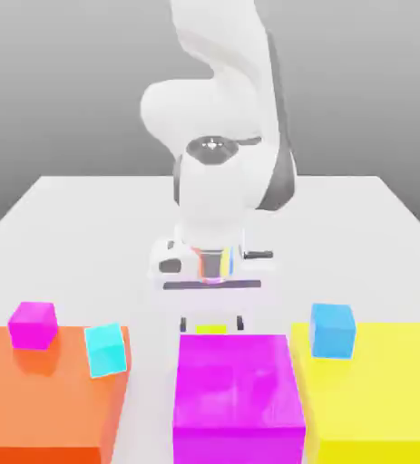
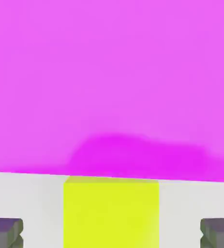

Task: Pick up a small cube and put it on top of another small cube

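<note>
Exterior view: arm bent low over white table (image 1: 367, 204), gripper (image 1: 211, 323) down around lime cube (image 1: 211, 329), jaws wide, nothing clenched.
Lime cube sits on table just behind big magenta block (image 1: 239, 390), between the two fingers (image 1: 185, 323); only its top edge shows above the block. Hand view: lime cube (image 2: 111, 213) centred between fingertips (image 2: 7, 231), clear gap each side, no contact; big magenta block (image 2: 109, 82) right beside it, touching or nearly so, can't tell. Exterior view's left: orange block (image 1: 41, 399) w/ small magenta cube (image 1: 33, 323) on top and cyan cube (image 1: 106, 350), tilted, at its edge. Exterior view's right: big yellow block (image 1: 385, 390) w/ blue cube (image 1: 332, 330) on its far left corner.
</note>
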### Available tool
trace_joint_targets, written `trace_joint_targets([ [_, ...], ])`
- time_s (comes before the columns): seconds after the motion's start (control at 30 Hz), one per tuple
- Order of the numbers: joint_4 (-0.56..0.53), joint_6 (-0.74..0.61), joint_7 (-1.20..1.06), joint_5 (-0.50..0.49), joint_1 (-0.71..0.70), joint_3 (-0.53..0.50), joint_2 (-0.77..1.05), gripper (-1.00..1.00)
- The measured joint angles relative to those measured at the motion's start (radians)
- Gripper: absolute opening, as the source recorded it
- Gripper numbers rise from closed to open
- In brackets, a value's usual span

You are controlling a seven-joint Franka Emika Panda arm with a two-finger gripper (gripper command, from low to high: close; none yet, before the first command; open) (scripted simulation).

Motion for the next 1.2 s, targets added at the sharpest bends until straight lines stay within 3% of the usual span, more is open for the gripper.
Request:
trace_joint_targets([
  [0.07,0.012,0.06,0.0,0.0,0.0,0.0,0.073,0.0],
  [0.1,0.017,0.082,0.0,0.0,-0.001,0.001,0.1,-1.0],
  [0.33,0.017,0.084,0.005,-0.006,-0.002,0.001,0.102,-1.0],
  [0.67,-0.03,-0.185,0.01,-0.006,-0.002,0.005,-0.235,-1.0],
  [0.87,0.153,-0.406,0.153,-0.036,-0.104,0.018,-0.421,-1.0],
  [1.07,0.343,-0.66,0.274,-0.03,-0.246,-0.062,-0.379,-1.0],
  [1.2,0.344,-0.592,0.277,-0.016,-0.269,-0.087,-0.253,-1.0],
])
